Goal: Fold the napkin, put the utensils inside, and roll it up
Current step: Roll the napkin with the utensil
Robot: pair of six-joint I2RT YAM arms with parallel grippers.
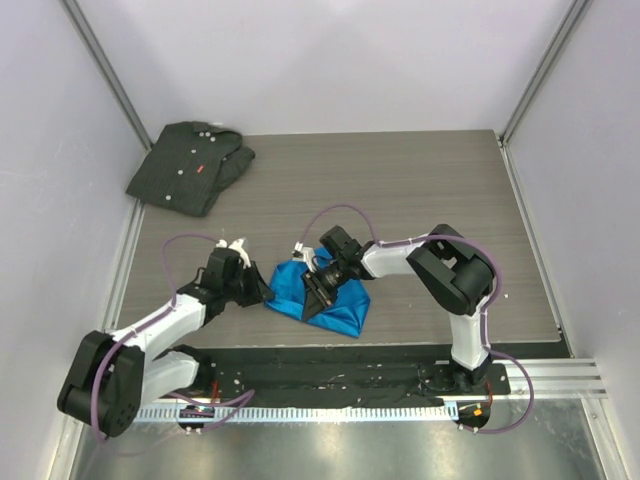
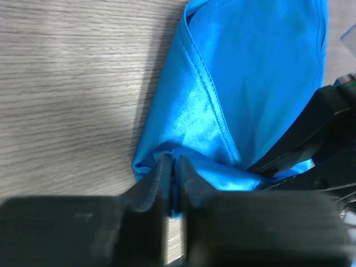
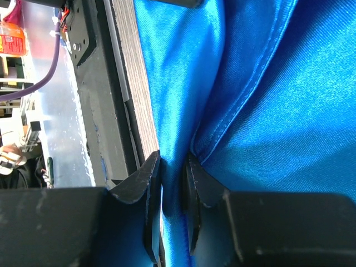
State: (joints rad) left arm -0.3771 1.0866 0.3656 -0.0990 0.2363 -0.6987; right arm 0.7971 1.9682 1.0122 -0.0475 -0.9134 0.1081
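Table (image 1: 420, 190), napkin (image 1: 345, 308); shirt (image 1: 190, 165) top-cam only.

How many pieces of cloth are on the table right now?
2. The blue napkin lies bunched near the front edge, centre; the dark shirt sits folded at the far left corner. Anything under the napkin is hidden.

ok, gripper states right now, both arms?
Left gripper: shut on a corner of the napkin.
Right gripper: shut on a fold of the napkin.
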